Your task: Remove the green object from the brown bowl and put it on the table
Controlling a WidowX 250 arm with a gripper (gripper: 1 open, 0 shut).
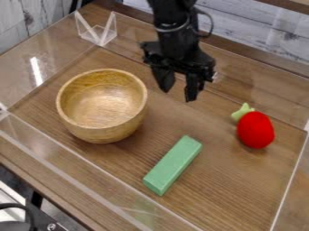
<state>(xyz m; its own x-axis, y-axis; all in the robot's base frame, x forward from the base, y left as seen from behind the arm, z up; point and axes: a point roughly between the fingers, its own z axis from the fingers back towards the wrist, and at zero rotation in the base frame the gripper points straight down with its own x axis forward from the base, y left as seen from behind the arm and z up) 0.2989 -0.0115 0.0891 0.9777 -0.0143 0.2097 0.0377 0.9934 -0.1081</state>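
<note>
Gripper (179,84) hangs over the table (121,165), near the brown bowl (103,106) — jaws open, with nothing between them. Green object (173,166) lies flat on the wood, outside the bowl — the red strawberry-like toy (255,130) sits well apart from the bowl.

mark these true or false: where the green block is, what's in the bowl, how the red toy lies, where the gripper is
The green block lies on the table. True.
The green block is inside the brown bowl. False: it lies outside, beside the bowl.
The red toy has its green top pointing toward the camera. False: the top points away from it.
The gripper is away from the green block, not touching it. True.
The brown bowl holds the red toy. False: the bowl is empty.
</note>
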